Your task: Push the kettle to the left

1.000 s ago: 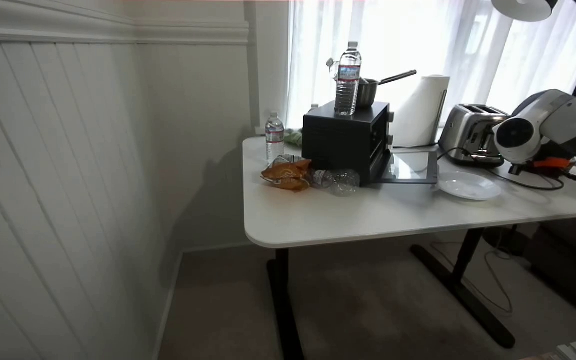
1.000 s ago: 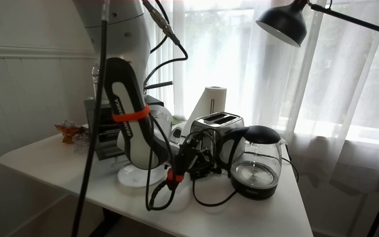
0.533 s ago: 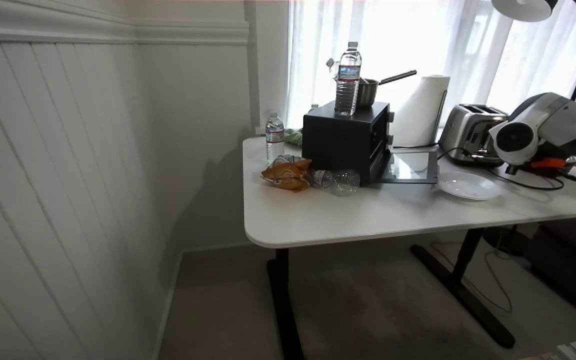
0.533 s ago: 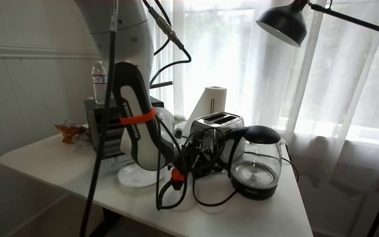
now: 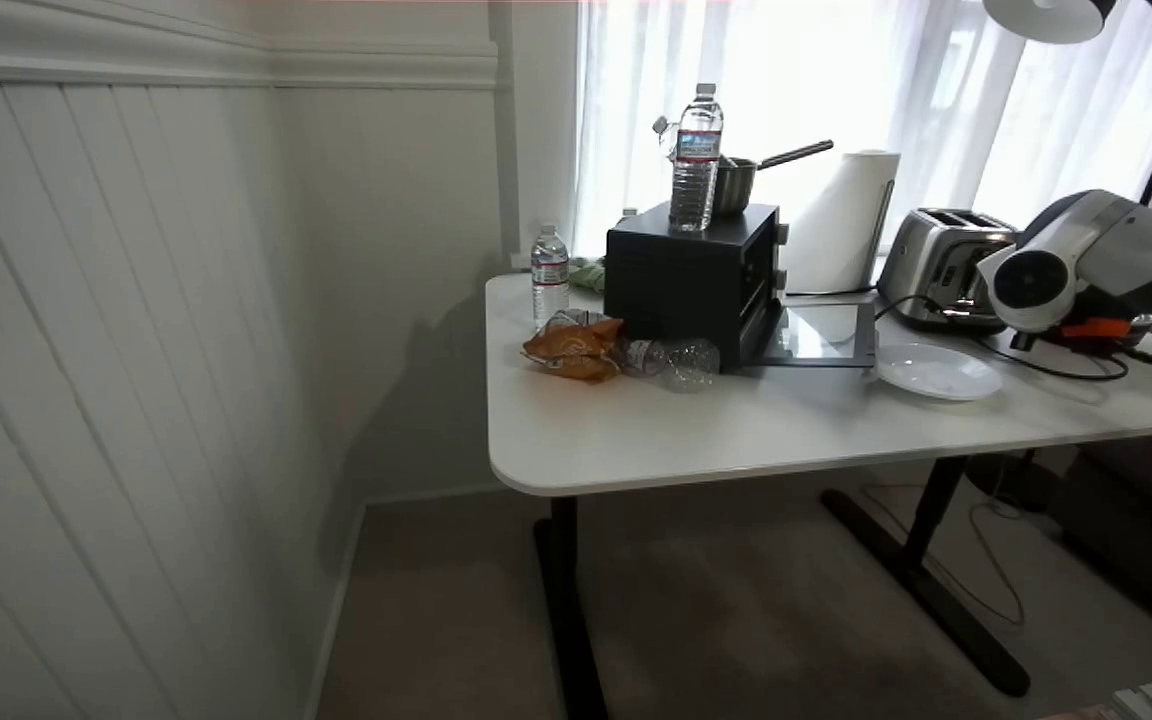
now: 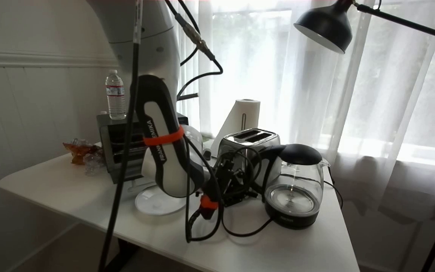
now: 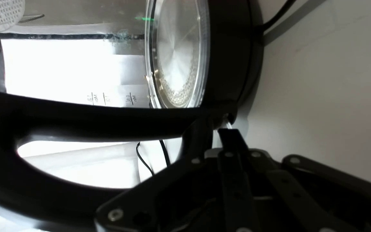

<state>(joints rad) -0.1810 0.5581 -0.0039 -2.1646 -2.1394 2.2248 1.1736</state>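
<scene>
The kettle (image 6: 295, 190) stands upright on the white table (image 6: 300, 249) in an exterior view. It has a clear glass body, black lid, black looped handle (image 6: 267, 168) and black round base. In the wrist view the kettle's base (image 7: 233, 54) fills the top middle, and its handle (image 7: 108, 120) runs across the left. My gripper (image 7: 232, 133) looks shut, with its fingertips by the handle's lower end; I cannot tell if they touch. In an exterior view the gripper (image 6: 253, 194) is low, left of the kettle. Cables partly cover it. The kettle does not show in the remaining exterior view.
The silver toaster (image 6: 227, 147) stands just behind my gripper. A white plate (image 6: 153, 202) lies to the left, near the black oven (image 5: 671, 290). A paper towel roll (image 5: 841, 225) stands behind. The kettle's cord (image 6: 246, 235) loops on the table; a lamp (image 6: 327, 28) hangs above.
In an exterior view my arm and gripper have moved a little to the right and slightly down, nearer the kettle's handle. The kettle has not visibly moved.
</scene>
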